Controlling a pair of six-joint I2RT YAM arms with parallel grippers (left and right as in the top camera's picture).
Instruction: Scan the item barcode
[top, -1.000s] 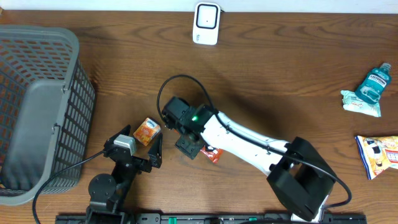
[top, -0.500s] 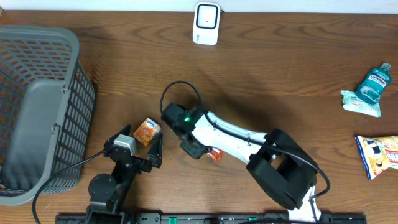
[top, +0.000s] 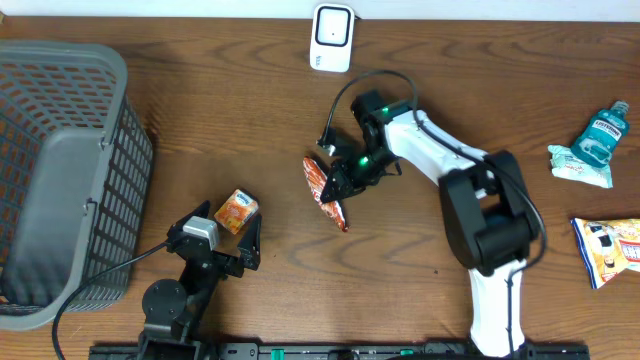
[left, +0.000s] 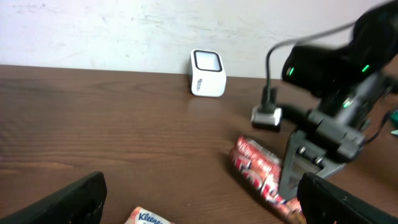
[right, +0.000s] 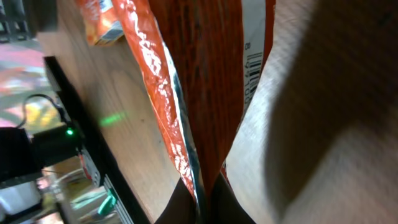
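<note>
Brown wood-grain table (top: 200, 120), flat and matte, wall behind it pale.

- Grey plastic basket (top: 130, 180) at far left, open lattice walls, rigid.
- White right arm (top: 430, 150) reaches in toward the table's middle. The right gripper (top: 340, 185) is clamped on a red-orange packet (top: 316, 176), which hangs from the jaws in front of the scanner, well apart from it. I can't tell whether its lower end touches the wood.
- Left gripper (top: 215, 250) sits at the near edge, jaws spread wide, holding nothing.
- Scanner (top: 331, 37): small white rounded block with a dark window, standing at the far edge.
- Orange tissue pack (top: 237, 211), soft little brick, just beside the left gripper.
- Barcode (right: 250, 74): thin black bars on a white strip of the packet, seen from the right wrist.

Packet is crinkled glossy foil with a silver seam edge, limp. I expect it to flex and twist in the grip.

Step, as I judge it: item picked, carry-to-scanner under way, scan not yet done. Next I need to bring the packet close to the dark window and turn the wrist so the barcode strip faces it, flat and unfolded.
</note>
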